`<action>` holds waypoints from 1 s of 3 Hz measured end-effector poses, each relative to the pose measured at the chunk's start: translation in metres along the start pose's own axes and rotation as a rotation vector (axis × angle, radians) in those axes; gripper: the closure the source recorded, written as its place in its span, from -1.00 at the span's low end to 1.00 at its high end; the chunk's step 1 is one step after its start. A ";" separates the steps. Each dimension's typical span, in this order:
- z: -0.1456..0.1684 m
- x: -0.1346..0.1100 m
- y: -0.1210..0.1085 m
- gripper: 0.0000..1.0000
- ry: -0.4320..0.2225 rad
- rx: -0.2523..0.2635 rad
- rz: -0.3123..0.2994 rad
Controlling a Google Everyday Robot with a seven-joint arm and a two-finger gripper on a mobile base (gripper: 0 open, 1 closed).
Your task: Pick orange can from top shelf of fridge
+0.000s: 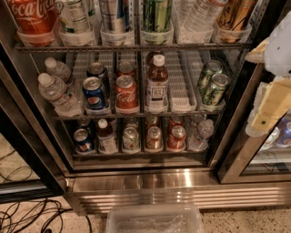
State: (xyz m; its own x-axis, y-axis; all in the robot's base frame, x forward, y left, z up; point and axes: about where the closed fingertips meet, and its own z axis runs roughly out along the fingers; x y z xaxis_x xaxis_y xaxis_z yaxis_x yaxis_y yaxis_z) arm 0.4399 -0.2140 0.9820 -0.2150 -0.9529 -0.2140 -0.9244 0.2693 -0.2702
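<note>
The orange can point(234, 13), orange-gold with brown streaks, stands in a clear plastic cup at the far right of the top shelf point(132, 46); its lid is cut off by the frame's upper edge. The fridge point(182, 182) is open, its steel base below. My gripper point(257, 88) is at the right edge, below and right of the orange can and in front of the dark door frame. Its tan fingers point(270, 107) stand apart and hold nothing.
On the top shelf, left of the orange can, stand a clear bottle point(195, 13), a green can point(157, 16), silver cans and a red Coca-Cola can point(32, 18). Lower racks hold cans and bottles. A clear plastic bin point(154, 218) and cables point(27, 214) lie on the floor.
</note>
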 end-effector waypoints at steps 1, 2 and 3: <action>0.000 0.000 0.000 -1.00 0.000 0.000 0.001; 0.001 -0.003 -0.004 -1.00 -0.034 0.022 0.055; 0.004 -0.009 -0.007 -1.00 -0.121 0.073 0.157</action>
State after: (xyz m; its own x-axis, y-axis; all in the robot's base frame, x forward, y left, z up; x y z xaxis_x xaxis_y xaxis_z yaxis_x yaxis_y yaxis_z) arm 0.4499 -0.2063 0.9820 -0.3112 -0.8758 -0.3690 -0.8562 0.4269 -0.2910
